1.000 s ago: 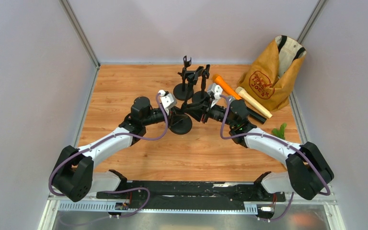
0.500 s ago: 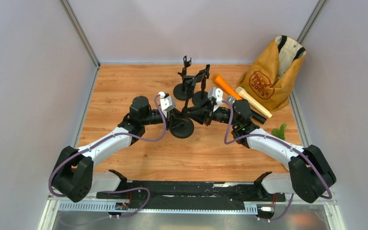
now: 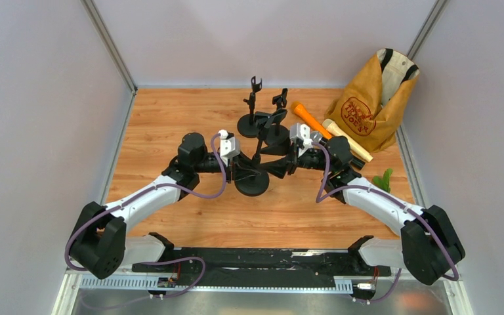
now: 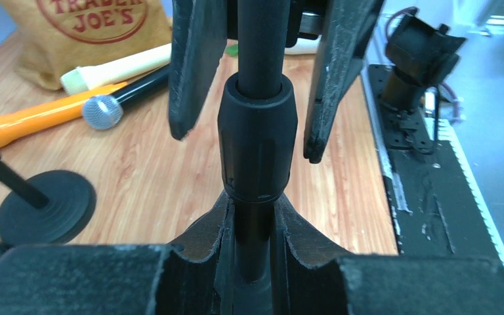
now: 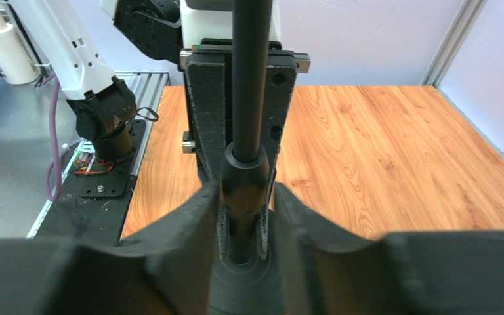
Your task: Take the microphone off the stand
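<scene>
I see L fingers (image 4: 203, 252) clamped on the mic stand (image 4: 261, 39) below its collar (image 4: 257, 147); R fingers (image 4: 197, 65) spread, straddling same pole w/ gaps both sides.

The stand pole (image 4: 257, 39) runs off the top edge. The Trader Joe's bag (image 4: 85, 26) is cut off too.

Lab test cell: grey panels (image 3: 33, 98), aluminium rails (image 3: 109, 44).
</scene>
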{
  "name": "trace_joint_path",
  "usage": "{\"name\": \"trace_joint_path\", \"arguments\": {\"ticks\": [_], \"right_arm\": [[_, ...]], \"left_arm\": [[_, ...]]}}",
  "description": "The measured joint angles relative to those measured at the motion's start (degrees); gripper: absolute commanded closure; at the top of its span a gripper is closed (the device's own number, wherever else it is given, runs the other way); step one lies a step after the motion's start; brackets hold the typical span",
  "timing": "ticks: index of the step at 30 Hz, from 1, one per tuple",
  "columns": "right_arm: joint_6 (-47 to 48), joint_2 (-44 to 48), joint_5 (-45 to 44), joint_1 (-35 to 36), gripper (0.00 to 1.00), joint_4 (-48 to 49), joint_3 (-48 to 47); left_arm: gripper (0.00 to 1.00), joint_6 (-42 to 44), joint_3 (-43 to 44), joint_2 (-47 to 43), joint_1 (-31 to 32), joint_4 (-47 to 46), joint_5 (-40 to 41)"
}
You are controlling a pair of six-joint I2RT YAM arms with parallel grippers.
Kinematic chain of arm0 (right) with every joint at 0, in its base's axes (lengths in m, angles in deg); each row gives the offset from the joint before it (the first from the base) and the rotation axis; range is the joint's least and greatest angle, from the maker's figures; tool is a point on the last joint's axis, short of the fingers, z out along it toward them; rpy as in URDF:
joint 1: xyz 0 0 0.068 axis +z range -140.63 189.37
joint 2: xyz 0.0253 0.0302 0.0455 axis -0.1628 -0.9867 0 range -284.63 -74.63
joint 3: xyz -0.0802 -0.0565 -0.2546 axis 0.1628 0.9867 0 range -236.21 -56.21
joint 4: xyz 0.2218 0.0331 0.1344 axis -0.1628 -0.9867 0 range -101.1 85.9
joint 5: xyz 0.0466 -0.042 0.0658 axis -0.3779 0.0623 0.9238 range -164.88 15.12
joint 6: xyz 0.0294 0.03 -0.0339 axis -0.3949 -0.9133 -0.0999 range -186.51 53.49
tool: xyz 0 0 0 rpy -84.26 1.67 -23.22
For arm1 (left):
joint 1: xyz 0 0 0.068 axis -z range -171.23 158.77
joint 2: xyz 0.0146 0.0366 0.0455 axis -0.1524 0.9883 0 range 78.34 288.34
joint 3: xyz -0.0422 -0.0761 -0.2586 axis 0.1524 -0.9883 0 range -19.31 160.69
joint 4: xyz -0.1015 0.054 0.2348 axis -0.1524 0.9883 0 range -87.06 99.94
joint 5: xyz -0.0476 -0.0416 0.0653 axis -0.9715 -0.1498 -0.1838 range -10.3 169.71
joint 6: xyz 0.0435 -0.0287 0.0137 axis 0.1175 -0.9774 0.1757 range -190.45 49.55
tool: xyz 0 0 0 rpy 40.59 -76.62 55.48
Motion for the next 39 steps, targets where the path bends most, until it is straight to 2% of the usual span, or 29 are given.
{"name": "trace_joint_path", "arguments": {"ticks": [5, 8, 15, 19, 23, 30, 39], "right_arm": [[-2.45, 0.00, -7.19, -0.20, 0.46, -0.02, -0.17], [-4.66, 0.00, -12.85, -0.17, 0.53, -0.02, -0.17], [-8.66, -1.01, -20.68, 0.59, 0.59, 0.39, -0.17], [-9.29, -2.58, -22.05, 2.32, 0.61, 0.39, -0.17], [-9.42, -3.52, -22.53, 3.32, 0.67, 0.26, -0.17], [-8.85, -4.17, -22.62, 3.54, 0.91, 0.61, -0.17], [-4.79, -3.96, -18.29, 3.39, 0.92, 0.44, -0.17]], "left_arm": [[1.00, 0.07, 0.00, 0.04, 0.39, 0.04, 8.85], [1.00, 0.00, -0.07, 0.28, 0.37, -0.52, 13.88], [1.00, -0.13, -0.11, 1.42, 0.57, -0.92, 19.23], [1.00, 0.04, -0.11, 1.46, 0.85, -0.90, 20.81], [1.00, 0.33, -0.11, 1.75, 1.36, -0.90, 21.16], [1.00, 0.61, -0.11, 1.97, 1.60, -0.42, 21.92], [1.00, 1.20, -0.11, 1.95, 1.09, 0.44, 17.73]]}}
